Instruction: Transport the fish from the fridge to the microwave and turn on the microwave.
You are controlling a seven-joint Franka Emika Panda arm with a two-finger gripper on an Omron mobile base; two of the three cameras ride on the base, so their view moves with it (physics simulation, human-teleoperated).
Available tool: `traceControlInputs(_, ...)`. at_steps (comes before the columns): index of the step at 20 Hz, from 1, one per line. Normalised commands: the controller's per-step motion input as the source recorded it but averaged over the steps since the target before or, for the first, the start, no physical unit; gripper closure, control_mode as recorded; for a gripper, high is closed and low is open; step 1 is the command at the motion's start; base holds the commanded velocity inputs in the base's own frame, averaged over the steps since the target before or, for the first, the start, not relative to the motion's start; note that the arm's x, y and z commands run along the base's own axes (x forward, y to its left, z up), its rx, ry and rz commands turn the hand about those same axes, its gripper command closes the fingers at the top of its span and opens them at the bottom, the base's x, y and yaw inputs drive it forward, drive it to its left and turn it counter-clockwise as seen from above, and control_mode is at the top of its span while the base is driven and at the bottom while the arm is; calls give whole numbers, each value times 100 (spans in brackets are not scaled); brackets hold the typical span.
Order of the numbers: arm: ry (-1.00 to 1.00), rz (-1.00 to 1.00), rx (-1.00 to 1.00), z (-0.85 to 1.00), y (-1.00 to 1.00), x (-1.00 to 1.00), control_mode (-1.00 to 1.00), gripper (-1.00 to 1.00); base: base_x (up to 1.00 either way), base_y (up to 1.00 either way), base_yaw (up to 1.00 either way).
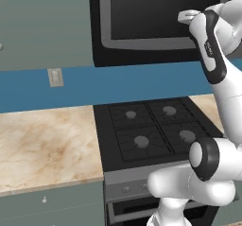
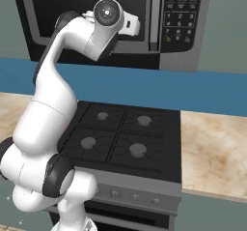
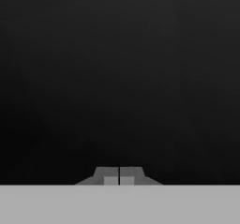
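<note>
Left base view: a white arm [image 1: 215, 102] rises from the lower right and reaches up to the black microwave [image 1: 156, 26], whose door is closed. Below it a black gas stove [image 1: 151, 130] sits between marble bench [image 1: 47, 144] sections, with a blue wall strip behind.

Right base view: the arm's hand [image 2: 126, 24] is pressed close to the microwave's dark window, left of the keypad strip [image 2: 178, 12]. The stove lies beneath.

Hand view: the claw [image 3: 119, 177] has its two fingertips touching, fully closed on nothing, facing a plain dark surface.
</note>
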Motion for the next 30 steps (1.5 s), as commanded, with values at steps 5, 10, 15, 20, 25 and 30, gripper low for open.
traceControlInputs(5,0,0,0,0,-13,-28,-100,100,0,0,0)
traceControlInputs(10,0,0,0,3,-22,-49,-100,100,0,0,0)
traceControlInputs(15,0,0,2,1,-22,-49,-100,100,0,0,0)
traceControlInputs(20,5,-3,15,11,-36,-5,-100,100,0,0,0)
traceControlInputs(25,7,-1,18,6,-27,0,-100,100,0,0,0)
traceControlInputs(30,1,0,17,0,-31,-3,-100,100,0,0,0)
